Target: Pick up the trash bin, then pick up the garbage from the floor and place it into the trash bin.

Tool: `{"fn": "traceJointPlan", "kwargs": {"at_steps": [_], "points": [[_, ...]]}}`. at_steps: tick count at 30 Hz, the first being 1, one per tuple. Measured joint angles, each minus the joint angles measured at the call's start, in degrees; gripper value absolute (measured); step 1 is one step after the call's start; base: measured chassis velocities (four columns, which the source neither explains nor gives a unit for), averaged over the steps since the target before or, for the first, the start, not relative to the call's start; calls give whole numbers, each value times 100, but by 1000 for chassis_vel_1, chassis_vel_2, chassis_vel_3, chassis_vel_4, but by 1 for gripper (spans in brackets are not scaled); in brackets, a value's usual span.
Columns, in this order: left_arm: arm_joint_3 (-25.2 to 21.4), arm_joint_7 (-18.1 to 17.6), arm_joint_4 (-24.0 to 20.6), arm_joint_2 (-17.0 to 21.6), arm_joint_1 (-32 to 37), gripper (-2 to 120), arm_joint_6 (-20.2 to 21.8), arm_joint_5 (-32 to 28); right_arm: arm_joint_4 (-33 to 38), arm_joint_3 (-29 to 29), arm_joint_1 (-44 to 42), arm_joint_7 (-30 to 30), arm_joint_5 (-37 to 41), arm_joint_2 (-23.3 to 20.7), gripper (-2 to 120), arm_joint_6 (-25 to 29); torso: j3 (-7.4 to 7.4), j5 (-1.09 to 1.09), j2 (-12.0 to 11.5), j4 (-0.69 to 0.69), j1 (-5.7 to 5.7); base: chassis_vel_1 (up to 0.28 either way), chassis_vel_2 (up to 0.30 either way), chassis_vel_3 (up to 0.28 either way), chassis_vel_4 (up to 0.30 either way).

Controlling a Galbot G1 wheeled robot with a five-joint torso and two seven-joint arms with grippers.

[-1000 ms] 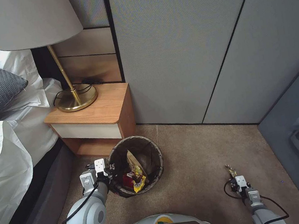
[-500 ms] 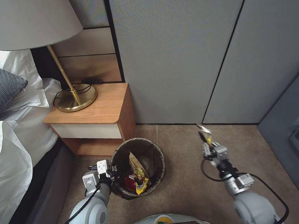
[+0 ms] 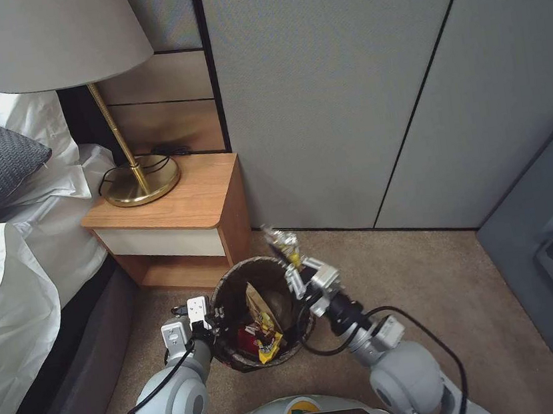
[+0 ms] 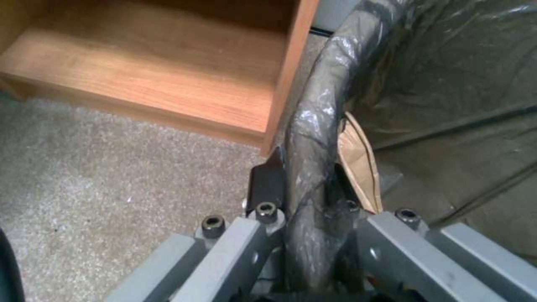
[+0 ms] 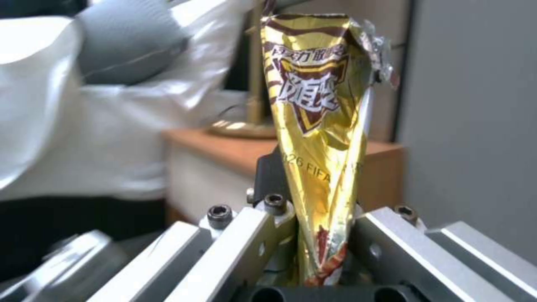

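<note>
The trash bin point(image 3: 262, 309) stands on the carpeted floor point(image 3: 435, 295) just in front of the wooden nightstand point(image 3: 176, 212), near the nightstand's open lower shelf point(image 4: 157, 84). Its dark liner bag point(image 4: 313, 121) is folded over the rim, and inside lie a tan paper piece point(image 3: 256, 300), a red item and a yellow wrapper point(image 3: 267, 346).

The left end effector point(image 3: 211, 317) is at the bin's rim on the side nearest the bed point(image 3: 21, 265). The left wrist view shows its fingers point(image 4: 266, 184) closed on the bag-covered rim, one finger outside and one inside the bin.

The right end effector point(image 3: 296, 273) is raised over the bin's far right edge, close to the rim. It pinches a gold cone-shaped wrapper point(image 5: 316, 134) at its narrow end, so the wide torn end points up and away from the arm. The wrapper carries brown and white printing, and in the head view it point(image 3: 282, 241) sticks up toward the grey wall panel point(image 3: 343, 91).

A brass lamp point(image 3: 138, 177) stands on top of the nightstand.
</note>
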Motion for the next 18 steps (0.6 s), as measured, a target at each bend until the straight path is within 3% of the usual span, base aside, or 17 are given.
{"fn": "traceJointPlan", "kwargs": {"at_steps": [6,16,18], "points": [[62,11,-16,-78,45,2,-4,126,-342,-477,102,-6,-157,87,0,-84,0,0,0,0,0,0,0,0,0],[80,14,-21,-118,34,2,-9,148,-610,-623,-16,-1,-390,165,-2,-9,0,0,0,0,0,0,0,0,0],[85,16,-21,-122,34,2,-10,148,-687,-642,-5,-24,-413,168,7,38,0,0,0,0,0,0,0,0,0]]}}
